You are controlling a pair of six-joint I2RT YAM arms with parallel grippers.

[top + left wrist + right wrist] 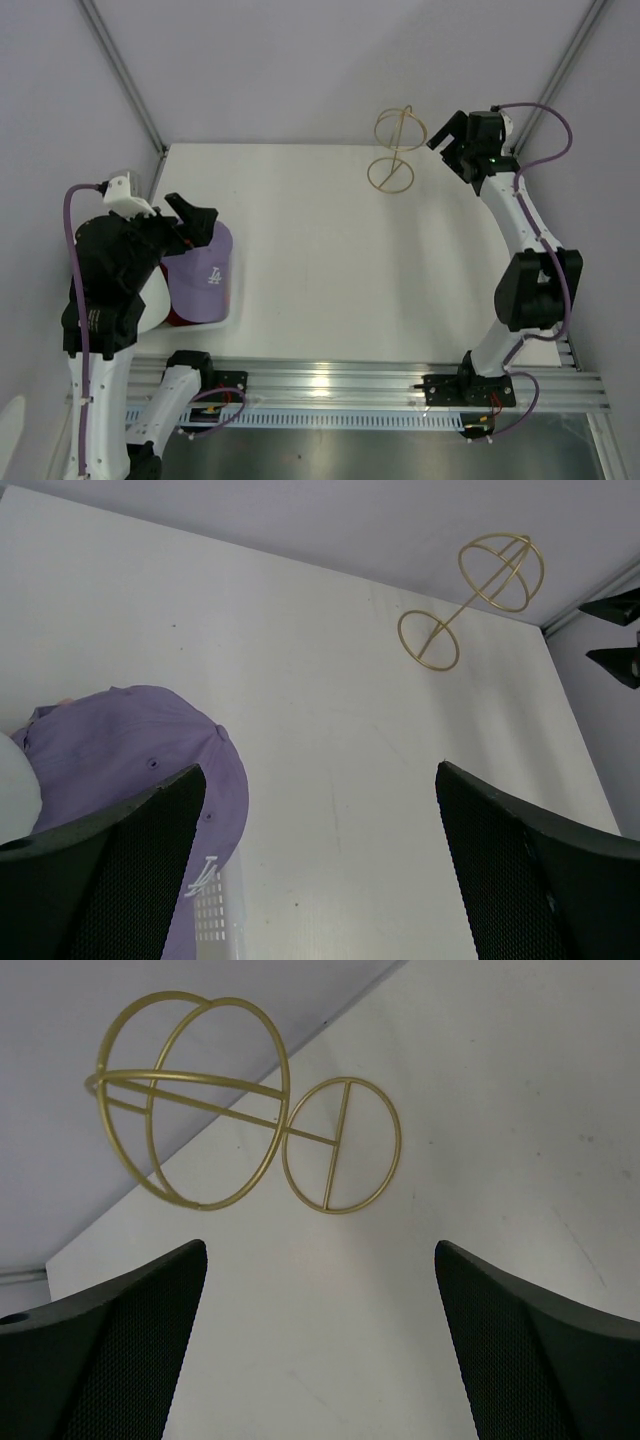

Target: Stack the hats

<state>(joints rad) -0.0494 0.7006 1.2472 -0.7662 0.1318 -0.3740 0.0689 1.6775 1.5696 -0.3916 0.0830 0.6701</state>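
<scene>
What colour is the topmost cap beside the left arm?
The cap is lavender with a white logo; the top external view shows it best.

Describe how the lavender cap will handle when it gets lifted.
The lavender cap shows soft, wrinkled fabric panels, so its crown will probably cave in under a pinch rather than hold shape. Being thin cloth, it is likely light and unlikely to slip.

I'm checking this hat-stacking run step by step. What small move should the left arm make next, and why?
Probably lower the left jaws onto the lavender cap and close. They stand open and empty high above it, it lies uncovered at the left edge of the table, and the gold wire stand is bare.
</scene>
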